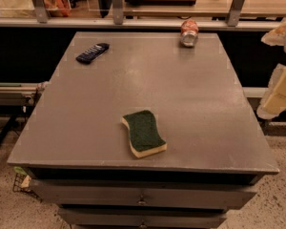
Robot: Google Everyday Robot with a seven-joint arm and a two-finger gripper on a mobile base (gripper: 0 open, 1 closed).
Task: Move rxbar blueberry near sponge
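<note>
The rxbar blueberry [92, 53] is a dark navy bar with white lettering, lying at the far left corner of the grey table [195, 109]. The sponge [143, 133], green on top with a pale yellow base, lies near the table's front edge, slightly left of centre. The bar and the sponge are far apart. My gripper [278, 93] shows only as pale cream parts at the right edge of the camera view, beyond the table's right side and away from both objects. It holds nothing that I can see.
A red and silver can [189, 32] lies on its side at the far right of the table. A wooden shelf with metal posts [117, 6] runs behind the table. Drawers [143, 197] sit under the front edge.
</note>
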